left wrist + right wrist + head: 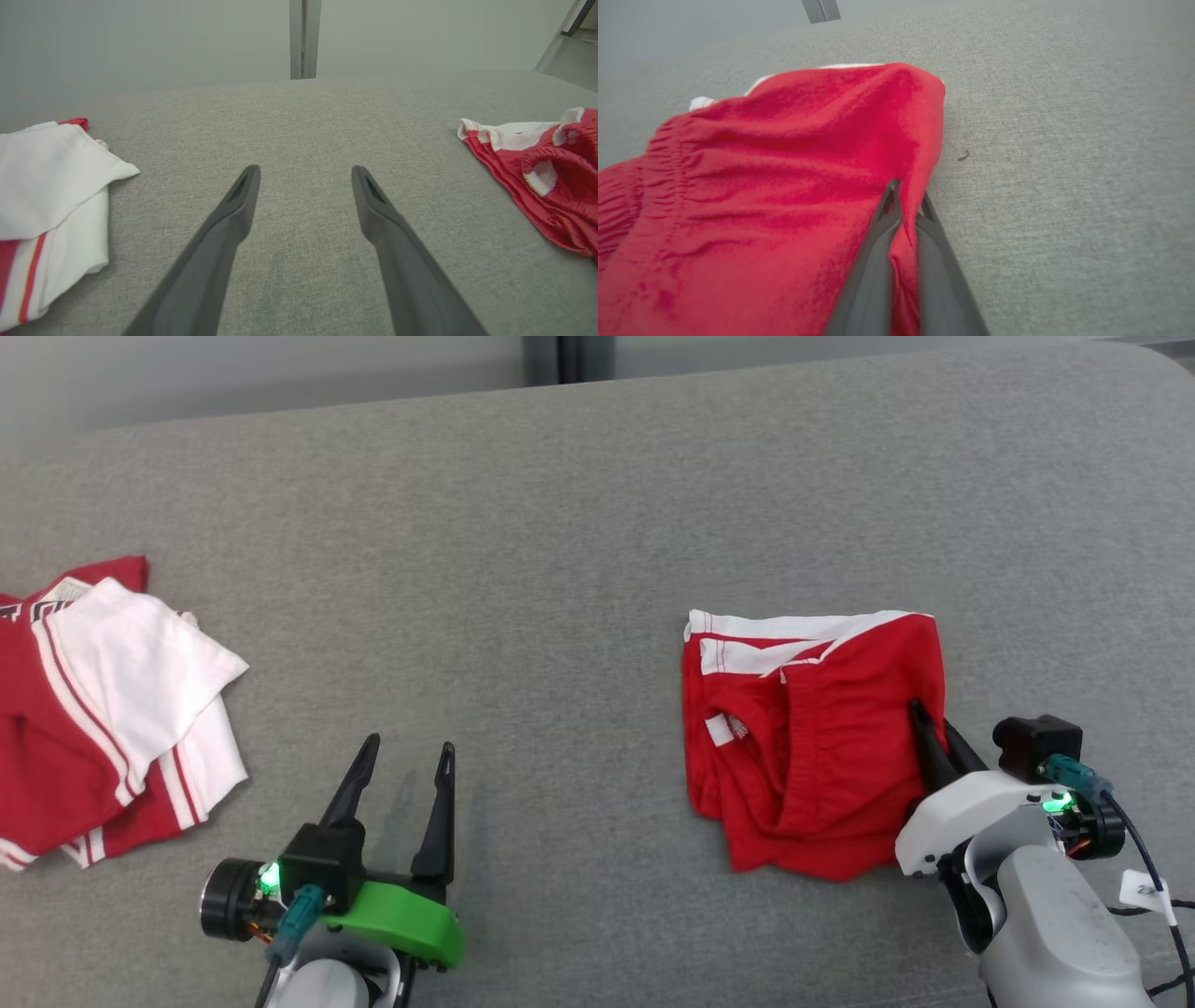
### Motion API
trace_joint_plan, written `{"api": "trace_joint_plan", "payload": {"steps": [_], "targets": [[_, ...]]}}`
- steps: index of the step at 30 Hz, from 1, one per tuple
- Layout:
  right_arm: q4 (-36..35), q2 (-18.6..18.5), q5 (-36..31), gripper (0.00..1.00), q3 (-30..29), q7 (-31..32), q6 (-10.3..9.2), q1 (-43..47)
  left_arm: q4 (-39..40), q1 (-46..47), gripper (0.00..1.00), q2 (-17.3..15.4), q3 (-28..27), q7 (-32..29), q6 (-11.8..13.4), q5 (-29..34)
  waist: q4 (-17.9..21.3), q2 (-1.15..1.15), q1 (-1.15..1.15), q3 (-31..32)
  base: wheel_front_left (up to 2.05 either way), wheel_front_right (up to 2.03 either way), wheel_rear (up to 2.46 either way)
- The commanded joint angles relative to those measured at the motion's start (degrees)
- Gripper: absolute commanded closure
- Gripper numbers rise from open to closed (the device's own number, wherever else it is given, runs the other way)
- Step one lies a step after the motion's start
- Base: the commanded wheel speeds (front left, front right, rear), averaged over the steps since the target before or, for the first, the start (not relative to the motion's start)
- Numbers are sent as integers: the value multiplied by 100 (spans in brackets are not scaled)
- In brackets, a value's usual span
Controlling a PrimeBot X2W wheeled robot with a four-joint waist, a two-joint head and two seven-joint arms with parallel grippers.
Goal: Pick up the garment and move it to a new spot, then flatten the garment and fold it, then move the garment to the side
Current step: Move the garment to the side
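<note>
Jaws on your right gripper (929, 712) (909, 191) are clamped tight on the right-hand edge of the red garment (822, 747) (784, 186) (551, 186). In the right wrist view you can see a strip of red cloth squeezed between the two fingers. The garment itself is lying bunched up on the right half of the grey fabric surface (560, 523), closer to the near edge than the far one, with its white trim (794, 627) along the side facing the far edge. Your left gripper (411, 744) (306, 170) is spread wide with nothing in it, sitting low by the near edge, left of the middle. Over at the left edge there's a separate heap of red and white clothes (103, 709) (42, 186), well apart from both grippers.
</note>
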State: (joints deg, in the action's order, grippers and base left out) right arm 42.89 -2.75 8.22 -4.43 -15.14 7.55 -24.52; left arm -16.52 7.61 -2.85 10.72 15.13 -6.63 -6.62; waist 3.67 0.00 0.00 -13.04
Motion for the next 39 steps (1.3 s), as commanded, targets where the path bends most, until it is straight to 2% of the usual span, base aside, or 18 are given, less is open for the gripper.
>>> {"api": "trace_joint_plan", "payload": {"steps": [1, 4, 10, 17, 23, 28, 34, 39], "targets": [[-55, -30, -18, 100, 4, 0, -12, 45, 53, 89, 0, -17, 62, 2, -42, 31, 457, 0, 0, 57, 0, 0, 0], [-144, -29, 30, 100, 150, 0, -12, 54, 92, 133, 0, -18, 236, 2, -49, 16, 993, 0, 0, 60, 0, 0, 0], [-242, -30, 126, 100, 381, -1, -12, 75, 83, 196, 0, -22, 530, 1, -78, 60, 1692, 0, 0, -11, 0, 0, 0], [-382, -24, 155, 100, 445, -1, -12, 32, 97, 325, 0, -27, 713, 2, -84, 11, 2033, 0, 0, -254, 0, 0, 0], [-417, -25, -109, 100, 499, -1, -12, -194, 63, 419, 0, -96, 848, 2, -91, 124, 2002, 0, 0, -527, 0, 0, 0], [-239, -44, -799, 100, 407, -1, -12, -709, 96, 605, 0, -241, 899, 2, -92, 64, 1763, 0, 0, -938, 0, 0, 0], [99, -282, -1443, 100, -217, 52, -12, -1788, 221, 958, 0, -504, 882, 2, -93, 23, 1376, 0, 0, -1588, 0, 0, 0], [301, -744, -2080, 100, -1053, 239, -12, -2564, 302, 1262, 0, -673, 979, 1, -93, -2, 1050, 0, 0, -2027, 0, 0, 0]]}}
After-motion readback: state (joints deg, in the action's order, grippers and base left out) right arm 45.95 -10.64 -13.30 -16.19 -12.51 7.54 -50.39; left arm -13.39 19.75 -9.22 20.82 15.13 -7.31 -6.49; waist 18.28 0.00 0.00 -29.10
